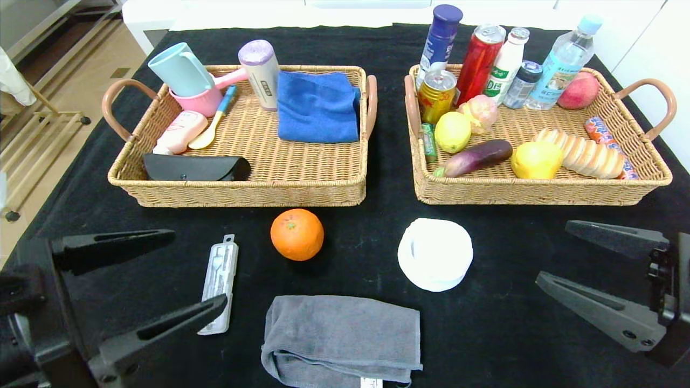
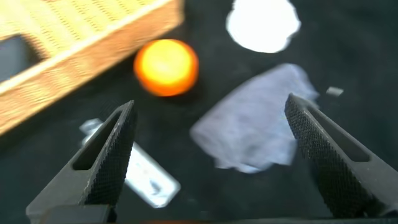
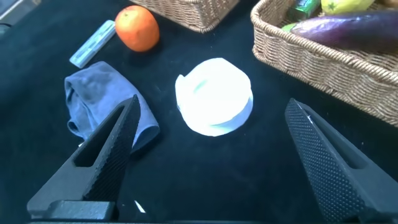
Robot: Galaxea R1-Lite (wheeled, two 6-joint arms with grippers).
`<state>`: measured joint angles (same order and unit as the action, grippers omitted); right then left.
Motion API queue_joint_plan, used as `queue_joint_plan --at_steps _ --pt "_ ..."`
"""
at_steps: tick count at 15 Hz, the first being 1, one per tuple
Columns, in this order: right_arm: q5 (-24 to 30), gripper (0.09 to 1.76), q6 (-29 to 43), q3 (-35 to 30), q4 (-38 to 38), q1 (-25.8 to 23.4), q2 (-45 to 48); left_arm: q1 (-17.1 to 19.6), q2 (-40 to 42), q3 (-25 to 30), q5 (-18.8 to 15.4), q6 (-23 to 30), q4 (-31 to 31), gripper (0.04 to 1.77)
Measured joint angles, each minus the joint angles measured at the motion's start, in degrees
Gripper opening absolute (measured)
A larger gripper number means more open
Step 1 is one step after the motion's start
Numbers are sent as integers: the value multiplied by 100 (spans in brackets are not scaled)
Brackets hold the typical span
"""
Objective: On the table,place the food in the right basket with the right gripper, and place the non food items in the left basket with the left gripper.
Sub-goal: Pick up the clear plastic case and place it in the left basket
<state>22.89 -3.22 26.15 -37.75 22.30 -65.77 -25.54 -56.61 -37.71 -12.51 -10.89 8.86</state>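
On the black table (image 1: pixel 512 323) lie a round orange (image 1: pixel 297 234), a clear tool case (image 1: pixel 220 283), a folded grey towel (image 1: pixel 342 340) and a white roll (image 1: pixel 435 254). The yellow pear (image 1: pixel 536 160) and the ridged bread loaf (image 1: pixel 585 153) lie in the right basket (image 1: pixel 539 195). My left gripper (image 1: pixel 200 265) is open at the near left, over the case, holding nothing. In its wrist view the left gripper (image 2: pixel 210 102) faces the towel (image 2: pixel 258 118) and orange (image 2: pixel 166 67). My right gripper (image 1: pixel 551 250) is open at the near right, empty. The right wrist view shows the right gripper (image 3: pixel 212 102) facing the roll (image 3: pixel 214 96).
The left basket (image 1: pixel 242 196) holds a blue cloth (image 1: pixel 318 106), cups, a black case and small items. Bottles, cans, a lemon (image 1: pixel 452 132) and an eggplant (image 1: pixel 477 157) crowd the right basket. Both baskets stand behind the loose items.
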Motion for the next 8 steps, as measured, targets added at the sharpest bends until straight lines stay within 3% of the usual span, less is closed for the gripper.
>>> queue_joint_plan --at_steps 2,5,8 --pt "127 170 0 -27 11 -56 -18 0 -99 -127 210 -9 -73 172" --pt "135 170 5 -35 2 -124 -63 27 -151 -388 424 15 -933 172" --pt "139 170 16 -13 -6 -163 -46 57 -304 -769 962 33 -1545 172"
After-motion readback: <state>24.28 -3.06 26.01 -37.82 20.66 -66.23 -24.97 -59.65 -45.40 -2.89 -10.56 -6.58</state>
